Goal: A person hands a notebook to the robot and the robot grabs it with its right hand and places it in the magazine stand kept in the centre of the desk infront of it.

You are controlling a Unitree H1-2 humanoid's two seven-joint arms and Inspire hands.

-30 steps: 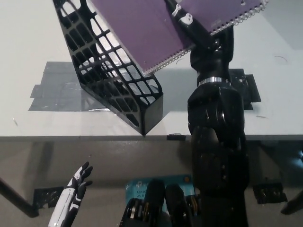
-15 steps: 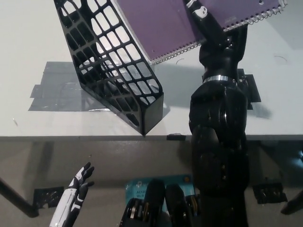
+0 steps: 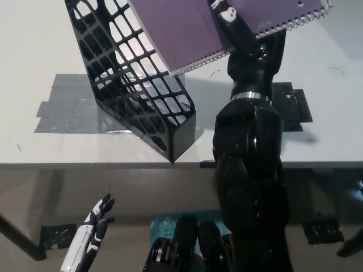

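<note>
White bench (image 3: 45, 51) fills the upper frame; the purple notebook (image 3: 193, 28), gripped by the black right robot hand (image 3: 238, 34), has swung back left over the black magazine stand (image 3: 136, 96), so the drop looks near. Left robot hand (image 3: 93, 226) rests lower left, fingers spread.

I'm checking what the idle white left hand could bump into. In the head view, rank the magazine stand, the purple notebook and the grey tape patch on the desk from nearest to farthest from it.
From the left hand, low at the picture's lower left:
1. Grey tape patch, on the desk above it.
2. Magazine stand, at the desk's centre.
3. Purple notebook, top, held in the right hand.
</note>
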